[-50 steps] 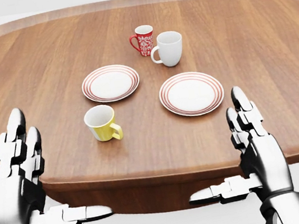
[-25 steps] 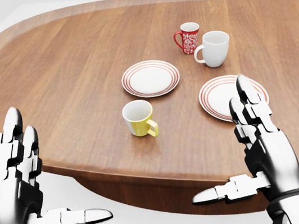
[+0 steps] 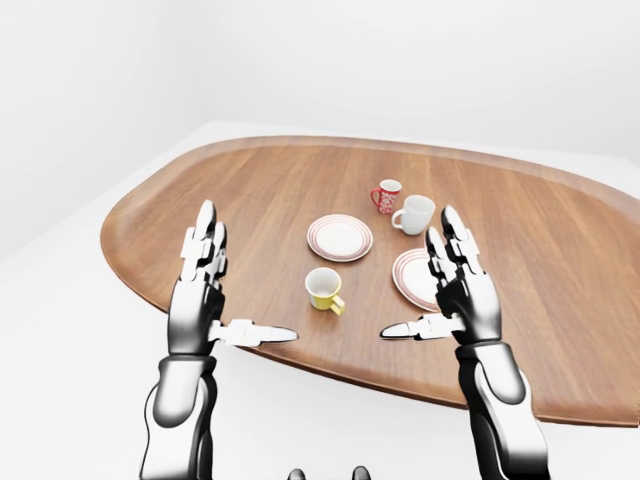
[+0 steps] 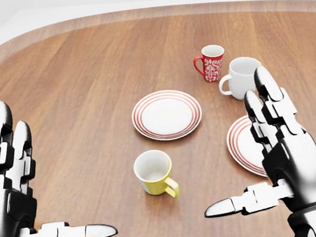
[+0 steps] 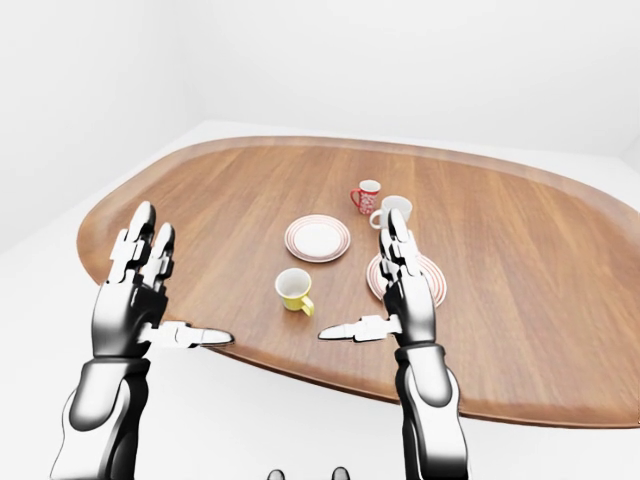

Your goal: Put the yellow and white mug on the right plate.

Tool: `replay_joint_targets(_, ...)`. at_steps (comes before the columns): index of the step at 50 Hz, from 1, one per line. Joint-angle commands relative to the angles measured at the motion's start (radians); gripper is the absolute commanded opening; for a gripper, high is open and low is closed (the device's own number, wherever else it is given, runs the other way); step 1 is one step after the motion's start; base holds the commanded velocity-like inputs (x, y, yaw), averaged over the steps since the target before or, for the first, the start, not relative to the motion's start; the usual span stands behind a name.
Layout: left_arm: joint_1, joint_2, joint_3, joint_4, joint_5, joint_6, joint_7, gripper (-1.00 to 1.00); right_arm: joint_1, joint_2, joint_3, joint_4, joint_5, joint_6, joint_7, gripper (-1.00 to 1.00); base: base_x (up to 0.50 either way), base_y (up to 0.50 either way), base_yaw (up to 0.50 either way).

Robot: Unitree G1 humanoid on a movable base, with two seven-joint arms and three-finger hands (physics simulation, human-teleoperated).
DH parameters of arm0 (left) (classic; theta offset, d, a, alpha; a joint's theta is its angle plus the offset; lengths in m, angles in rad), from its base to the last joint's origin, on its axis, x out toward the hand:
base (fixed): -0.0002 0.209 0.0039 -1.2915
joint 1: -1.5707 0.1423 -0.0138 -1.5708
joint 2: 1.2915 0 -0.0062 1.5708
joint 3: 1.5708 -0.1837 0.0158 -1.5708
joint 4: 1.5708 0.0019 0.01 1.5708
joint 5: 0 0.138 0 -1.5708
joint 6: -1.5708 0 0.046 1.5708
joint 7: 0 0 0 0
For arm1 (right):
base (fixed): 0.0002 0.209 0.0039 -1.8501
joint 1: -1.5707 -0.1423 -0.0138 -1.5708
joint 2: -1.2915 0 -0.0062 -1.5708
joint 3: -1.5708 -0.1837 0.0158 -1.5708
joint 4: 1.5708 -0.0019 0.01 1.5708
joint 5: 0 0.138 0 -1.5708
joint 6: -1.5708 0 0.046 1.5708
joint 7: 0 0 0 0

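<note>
We see a brown wood-grain table [image 4: 68,84]. Mug [image 4: 155,174]: yellow outside, white inside. Two plates [image 4: 166,114] [image 4: 241,141]: white w/ red rim rings. One mug [image 4: 211,62] red w/ white pattern, another [image 4: 240,77] plain white. Hands [image 4: 14,195] [image 4: 284,158]: silver & black.

Yellow mug [image 4: 153,174] betw. open hands, untouched.

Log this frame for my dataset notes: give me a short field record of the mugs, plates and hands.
target mug: yellow and white mug, upright, on the table
goal: right plate, partly hidden by right hand
other plate: left plate, bare
other mugs: red patterned mug, white mug
left hand: open, holding nothing
right hand: open, holding nothing
</note>
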Motion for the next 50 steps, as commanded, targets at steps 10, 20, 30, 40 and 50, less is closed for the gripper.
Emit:
replay_joint_targets(10,0.001,0.001,0.020,-0.051,0.007,0.000,-0.024,1.00,0.008,0.000,0.009,-0.029,-0.046,0.000,-0.004,1.00,0.48,0.13,0.00)
replay_joint_targets(20,0.001,0.000,0.020,-0.055,0.013,0.000,-0.025,1.00,0.013,0.003,0.022,-0.029,-0.076,0.000,-0.008,1.00,0.11,0.03,0.00)
replay_joint_targets(30,0.000,0.000,0.018,-0.052,0.015,0.000,-0.026,1.00,0.018,-0.002,0.019,-0.033,-0.056,0.000,0.006,1.00,0.31,0.08,0.00)
replay_joint_targets(40,-0.001,0.000,0.021,-0.051,0.014,0.000,-0.025,1.00,0.008,0.003,0.022,-0.015,-0.071,0.000,-0.006,1.00,0.03,0.01,0.00)
replay_joint_targets(50,-0.003,0.001,0.021,-0.042,0.015,0.000,-0.027,1.00,0.023,0.005,0.010,-0.052,-0.005,0.000,0.025,1.00,0.11,0.03,0.00)
